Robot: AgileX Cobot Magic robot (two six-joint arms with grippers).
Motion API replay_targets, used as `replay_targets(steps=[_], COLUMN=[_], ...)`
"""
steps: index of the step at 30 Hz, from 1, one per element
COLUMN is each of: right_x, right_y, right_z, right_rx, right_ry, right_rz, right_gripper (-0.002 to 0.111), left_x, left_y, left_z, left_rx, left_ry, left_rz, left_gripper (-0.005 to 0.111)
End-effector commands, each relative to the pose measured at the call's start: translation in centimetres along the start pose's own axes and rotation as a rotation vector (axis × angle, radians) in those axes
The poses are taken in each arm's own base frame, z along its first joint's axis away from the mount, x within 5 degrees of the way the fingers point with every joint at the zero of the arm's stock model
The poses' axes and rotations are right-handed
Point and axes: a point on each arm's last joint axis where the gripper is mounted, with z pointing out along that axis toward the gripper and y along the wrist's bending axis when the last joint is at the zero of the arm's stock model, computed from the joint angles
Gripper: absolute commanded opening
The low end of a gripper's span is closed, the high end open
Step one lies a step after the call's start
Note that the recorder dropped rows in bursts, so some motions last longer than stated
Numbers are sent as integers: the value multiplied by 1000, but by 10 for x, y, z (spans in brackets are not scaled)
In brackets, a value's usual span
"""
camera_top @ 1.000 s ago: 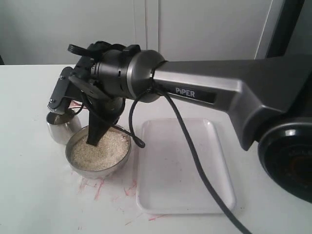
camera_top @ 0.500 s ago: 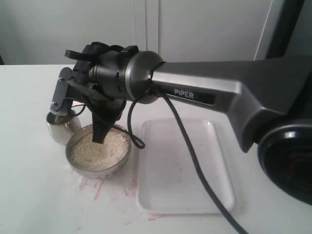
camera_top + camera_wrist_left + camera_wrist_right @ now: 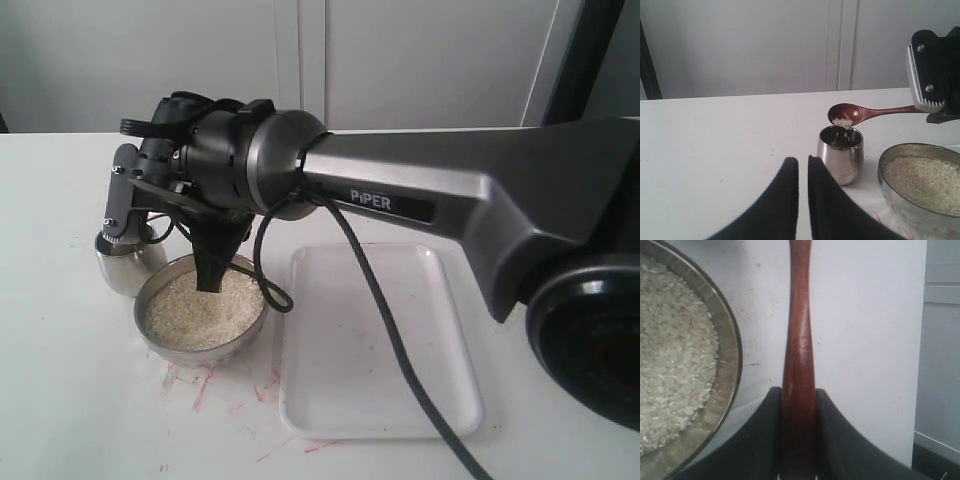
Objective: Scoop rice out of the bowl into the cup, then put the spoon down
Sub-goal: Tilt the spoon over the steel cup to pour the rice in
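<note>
My right gripper [image 3: 799, 390] is shut on the handle of the reddish-brown wooden spoon [image 3: 799, 335]. In the left wrist view the spoon's scoop [image 3: 846, 114] hangs tilted just above the steel cup [image 3: 840, 155], and off-white rice [image 3: 842, 122] is falling from it into the cup. The wide steel bowl [image 3: 897, 202] stands right beside the cup, with rice [image 3: 922, 177] nearly to its rim. In the exterior view the right gripper [image 3: 210, 272] hangs over the bowl [image 3: 215, 355], beside the cup [image 3: 125, 268]. My left gripper [image 3: 803, 162] hovers low in front of the cup, slightly open and holding nothing.
A white rectangular tray [image 3: 380, 345] lies on the table just right of the bowl. Red marks [image 3: 200, 385] stain the white tabletop in front of the bowl. The right arm's long body [image 3: 450, 190] and its cable [image 3: 390, 330] pass over the tray.
The right gripper has stayed almost in place, with its wrist rolling. The bowl, cup and tray have stayed put.
</note>
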Motion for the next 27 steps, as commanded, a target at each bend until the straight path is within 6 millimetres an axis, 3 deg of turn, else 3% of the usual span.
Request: replay_targets(steps=[1,27], right_x=[-2,-8], right_y=[-1,4], right_z=[-5,-16], right_rx=[24,118], right_ry=[4,61], right_rz=[-27,-142], right_gripper=[0,0], left_x=[-2,-2], left_y=[0,0], left_z=[0,0], left_rx=[2,2], left_ry=[-12,-12], left_rz=[-6,-6], left_gripper=[14,14])
